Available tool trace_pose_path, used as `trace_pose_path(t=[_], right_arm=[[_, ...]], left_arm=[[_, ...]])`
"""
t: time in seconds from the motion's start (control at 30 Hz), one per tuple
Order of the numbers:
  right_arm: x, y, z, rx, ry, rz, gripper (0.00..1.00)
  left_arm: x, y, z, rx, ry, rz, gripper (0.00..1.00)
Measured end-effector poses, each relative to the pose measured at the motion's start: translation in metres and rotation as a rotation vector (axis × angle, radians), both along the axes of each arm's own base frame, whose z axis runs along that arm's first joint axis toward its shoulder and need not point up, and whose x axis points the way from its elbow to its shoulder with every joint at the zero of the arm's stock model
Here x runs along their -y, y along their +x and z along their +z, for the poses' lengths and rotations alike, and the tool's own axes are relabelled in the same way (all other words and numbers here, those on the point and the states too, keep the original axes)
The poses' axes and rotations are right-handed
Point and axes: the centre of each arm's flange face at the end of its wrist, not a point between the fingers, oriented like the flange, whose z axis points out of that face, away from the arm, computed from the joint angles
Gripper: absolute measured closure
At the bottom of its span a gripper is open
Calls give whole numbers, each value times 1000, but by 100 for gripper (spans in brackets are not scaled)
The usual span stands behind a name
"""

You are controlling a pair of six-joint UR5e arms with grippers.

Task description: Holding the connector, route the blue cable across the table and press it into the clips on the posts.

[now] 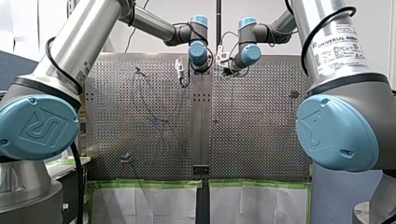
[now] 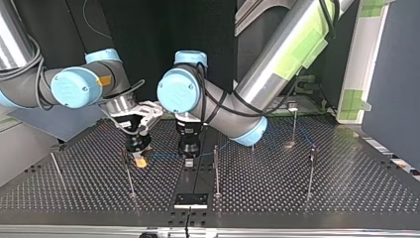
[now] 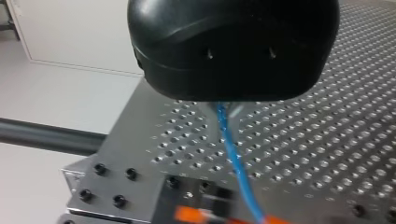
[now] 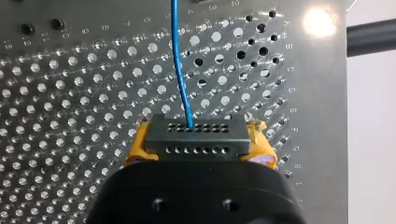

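The connector is gripped between the yellow pads of the right pincer, which is closed on its two ends. From the connector's upper face the blue cable runs straight ahead of that pincer, over the perforated bench. Further along, the cable is taken between the tips of the left pincer, which is closed narrowly on it beneath a black housing. Ahead of those tips the cable slants down across the bench. In the top view both pincers point down, just beside each other, with the cable drawn between them. One thin post stands just beside the right pincer and a second post just beside the left. A third post and a fourth post are set well apart beyond the left pincer, where the cable is faintly seen above the bench.
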Motion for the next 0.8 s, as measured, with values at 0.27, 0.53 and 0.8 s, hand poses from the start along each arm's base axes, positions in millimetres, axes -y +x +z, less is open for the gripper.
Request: trace_pose_path(t=[0.27, 0.53, 0.8], right_arm=[[-3, 2, -2, -2, 3, 5, 100], [-8, 0, -22, -25, 37, 1, 100], [-15, -7, -51, -56, 83, -9, 100]], left_arm=[[-4, -2, -27, -8, -11, 21, 100], [-1, -14, -52, -22, -18, 24, 100], [-6, -23, -66, -8, -49, 32, 100]])
